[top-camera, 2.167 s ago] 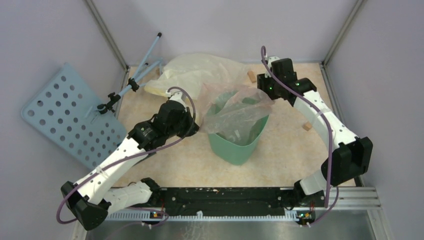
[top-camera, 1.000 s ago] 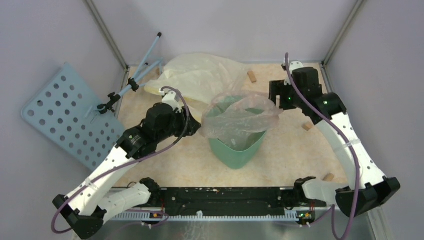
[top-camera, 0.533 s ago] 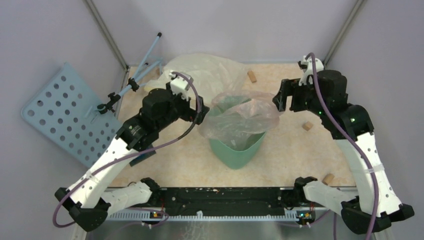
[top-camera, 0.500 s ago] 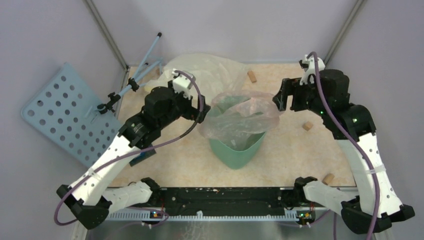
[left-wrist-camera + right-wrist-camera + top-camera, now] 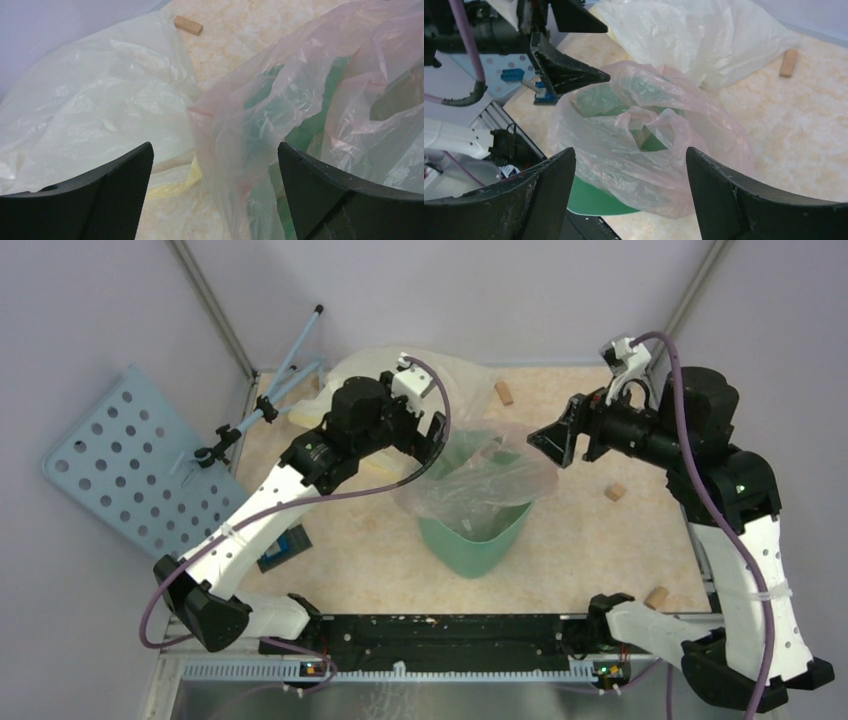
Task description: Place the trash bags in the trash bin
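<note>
Left gripper (image 5: pixel 434 435) and right gripper (image 5: pixel 548 437) hung wide open, empty, flanking bin (image 5: pixel 470 543); bag (image 5: pixel 480 475) lay bunched across its top. Seating step, apparently; next: push bag down inside.

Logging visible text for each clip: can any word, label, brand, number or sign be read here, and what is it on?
No readable text in any view.
Pink trash bag, green trash bin, pale-yellow bag, blue perforated panel: plain, no print visible.
Small dark blue item on the table by the left arm: too small to tell whether it carries any marking.
</note>
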